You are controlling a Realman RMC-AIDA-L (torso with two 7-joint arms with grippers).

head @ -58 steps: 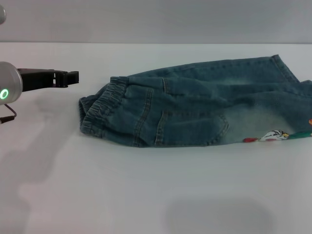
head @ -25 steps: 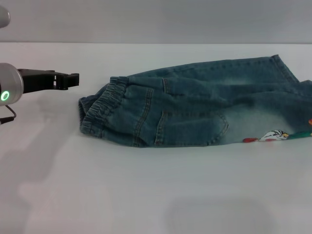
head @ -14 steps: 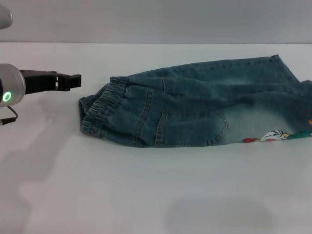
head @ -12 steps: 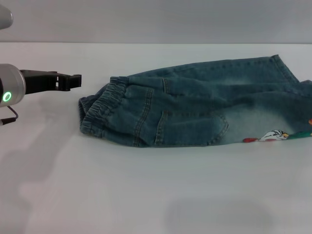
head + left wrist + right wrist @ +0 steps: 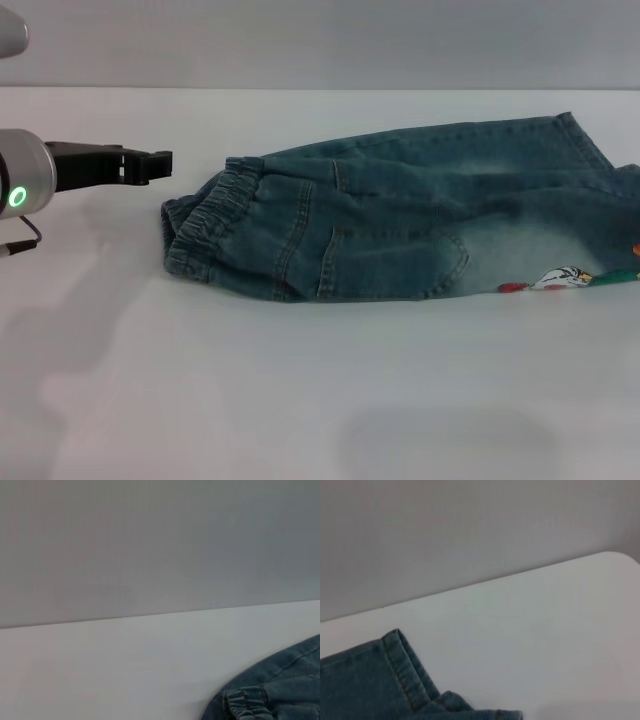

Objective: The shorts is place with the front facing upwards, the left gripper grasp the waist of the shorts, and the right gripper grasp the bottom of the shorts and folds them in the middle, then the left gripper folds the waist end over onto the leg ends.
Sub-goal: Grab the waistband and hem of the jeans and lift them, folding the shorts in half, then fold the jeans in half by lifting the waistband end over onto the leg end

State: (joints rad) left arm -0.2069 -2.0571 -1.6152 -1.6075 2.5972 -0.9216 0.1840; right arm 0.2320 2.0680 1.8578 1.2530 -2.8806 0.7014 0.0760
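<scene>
From the head view, a pair of faded blue denim shorts (image 5: 400,215) lies flat on the plain white surface (image 5: 300,390), stretched from the nine o'clock side toward three o'clock, where its far end runs out of sight. The waist of the shorts (image 5: 205,235), a darker, ruffled elastic band, sits at the nine o'clock end with pocket seams and tan stitching just beside it. Near four o'clock, at the lower edge of the cloth, a small embroidered patch in white, yellow, red and green (image 5: 565,278) shows; no lettering on it can be read, and no brand mark is legible anywhere on the denim. The left pincer (image 5: 150,164), a black two-fingered claw on a silver cylindrical wrist with a glowing green ring (image 5: 17,196), hovers at nine o'clock, pointing toward the waist and clear of it, holding nothing; whether its fingers are parted or closed cannot be told from this angle. The right pincer does not appear here. In the left wrist view, the gathered elastic band (image 5: 247,705) peeks in at about five o'clock on the white surface (image 5: 125,670), with a grey wall (image 5: 160,540) behind it. In the right wrist view, the bottom of the shorts (image 5: 402,672), a straight stitched hem with orange-tan thread, lies at seven o'clock on the surface (image 5: 545,640), whose rounded corner shows near two o'clock.
</scene>
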